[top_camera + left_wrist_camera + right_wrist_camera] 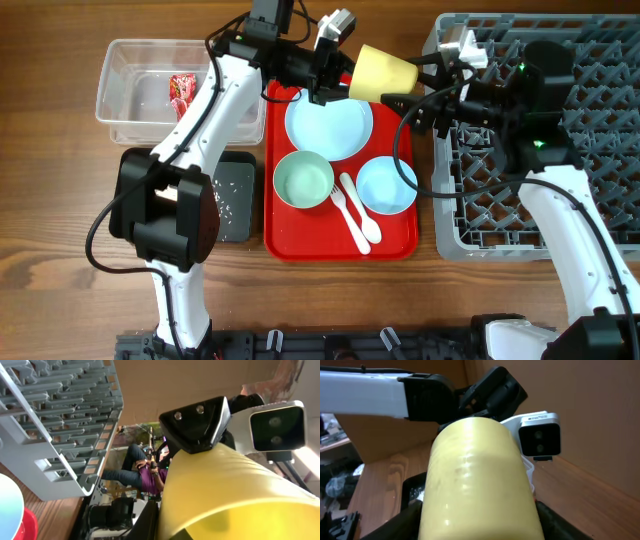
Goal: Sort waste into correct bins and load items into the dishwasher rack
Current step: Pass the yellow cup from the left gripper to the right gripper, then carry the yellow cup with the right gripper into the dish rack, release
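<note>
The yellow cup (385, 68) hangs in the air between both grippers, above the far right corner of the red tray. My left gripper (335, 82) is shut on its rim end. My right gripper (415, 82) has a finger pressed on each side of its base end. The cup fills part of the left wrist view (235, 495) and the right wrist view (475, 480). The light blue plate (328, 125), pale green bowl (303, 180), small blue bowl (387, 186), white fork (345, 198) and spoon (366, 226) lie on the tray. No napkin shows.
The flat red tray (290, 245) sits at the centre. The clear tub (130, 90) at the far left holds the red wrapper (183, 92). The black tray (236, 200) with white crumbs lies partly under my left arm. The rack also shows in the left wrist view (60, 425).
</note>
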Controlling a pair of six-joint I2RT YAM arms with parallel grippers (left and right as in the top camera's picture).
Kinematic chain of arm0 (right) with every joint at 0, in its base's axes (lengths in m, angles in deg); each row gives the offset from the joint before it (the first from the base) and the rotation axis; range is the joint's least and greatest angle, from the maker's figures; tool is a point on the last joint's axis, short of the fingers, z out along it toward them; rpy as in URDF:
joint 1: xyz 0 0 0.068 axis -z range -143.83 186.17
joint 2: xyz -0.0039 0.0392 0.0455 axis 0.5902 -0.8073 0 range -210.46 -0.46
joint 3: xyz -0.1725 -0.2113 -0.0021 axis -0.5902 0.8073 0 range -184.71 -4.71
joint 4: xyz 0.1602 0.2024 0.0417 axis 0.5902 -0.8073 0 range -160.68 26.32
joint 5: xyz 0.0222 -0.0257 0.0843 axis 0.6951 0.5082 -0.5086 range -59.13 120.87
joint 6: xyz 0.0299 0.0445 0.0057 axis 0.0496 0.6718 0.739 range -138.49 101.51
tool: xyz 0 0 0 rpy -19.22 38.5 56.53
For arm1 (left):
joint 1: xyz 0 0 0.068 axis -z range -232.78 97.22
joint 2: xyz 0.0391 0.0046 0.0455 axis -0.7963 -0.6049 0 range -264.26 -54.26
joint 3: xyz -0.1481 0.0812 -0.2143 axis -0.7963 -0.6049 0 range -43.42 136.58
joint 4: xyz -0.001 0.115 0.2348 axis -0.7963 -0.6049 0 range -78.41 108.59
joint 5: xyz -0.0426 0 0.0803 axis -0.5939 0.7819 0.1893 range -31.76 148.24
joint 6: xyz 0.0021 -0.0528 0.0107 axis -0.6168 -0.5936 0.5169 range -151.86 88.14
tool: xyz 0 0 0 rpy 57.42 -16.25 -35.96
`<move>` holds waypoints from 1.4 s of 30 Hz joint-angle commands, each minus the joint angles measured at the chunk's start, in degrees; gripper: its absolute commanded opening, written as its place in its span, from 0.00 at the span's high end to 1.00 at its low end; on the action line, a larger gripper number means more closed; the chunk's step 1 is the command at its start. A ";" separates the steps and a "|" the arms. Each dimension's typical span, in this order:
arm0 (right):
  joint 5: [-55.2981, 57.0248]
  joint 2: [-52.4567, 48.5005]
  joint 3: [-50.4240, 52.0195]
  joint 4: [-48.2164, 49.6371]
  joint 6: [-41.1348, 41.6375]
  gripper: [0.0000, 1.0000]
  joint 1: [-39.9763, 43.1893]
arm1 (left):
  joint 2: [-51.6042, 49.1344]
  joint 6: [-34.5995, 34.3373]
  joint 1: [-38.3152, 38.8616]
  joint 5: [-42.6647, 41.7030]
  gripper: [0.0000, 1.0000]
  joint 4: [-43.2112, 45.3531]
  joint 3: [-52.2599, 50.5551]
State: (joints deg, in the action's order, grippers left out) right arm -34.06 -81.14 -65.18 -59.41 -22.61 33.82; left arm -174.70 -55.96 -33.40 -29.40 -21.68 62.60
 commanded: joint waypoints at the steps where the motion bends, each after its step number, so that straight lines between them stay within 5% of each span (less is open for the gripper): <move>1: -0.74 -0.55 -0.81 0.11 -0.17 0.41 -0.35 | -0.31 1.11 0.66 -1.81 0.96 0.13 0.07; 9: -0.68 -0.55 -0.81 -1.40 -0.17 0.47 -0.35 | -0.31 1.16 0.66 1.68 0.90 0.13 0.07; 12: 4.90 -0.55 -0.81 -4.68 1.73 0.50 -0.35 | -0.31 1.16 0.66 17.49 0.74 -0.17 0.07; 16: 16.15 -0.52 -0.81 -11.47 1.75 0.61 -0.33 | -0.31 1.38 0.59 43.41 0.65 -3.19 0.07; 18: 21.35 0.02 -0.83 -15.19 1.75 0.66 -0.28 | -0.15 2.34 0.13 54.42 0.48 -5.14 0.07; 21: 26.99 2.16 -1.33 -19.91 3.23 0.81 0.33 | 1.38 4.22 -1.05 64.61 0.44 -9.51 0.09; 26: 39.95 6.29 -9.79 -37.66 3.28 0.89 5.05 | 6.73 4.42 -2.91 77.88 0.40 -17.29 0.09; 34: 56.87 6.19 -24.22 -60.46 5.84 0.95 16.68 | 17.84 4.39 -3.28 84.17 0.32 -21.33 0.07; 42: 63.95 2.51 -27.45 -64.39 9.75 0.96 33.57 | 19.63 4.39 -3.39 84.54 0.29 -21.35 0.07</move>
State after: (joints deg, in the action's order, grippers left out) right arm 26.07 -76.27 -91.39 -123.91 -16.01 62.32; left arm -155.32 -52.26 -36.77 53.99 -42.99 62.51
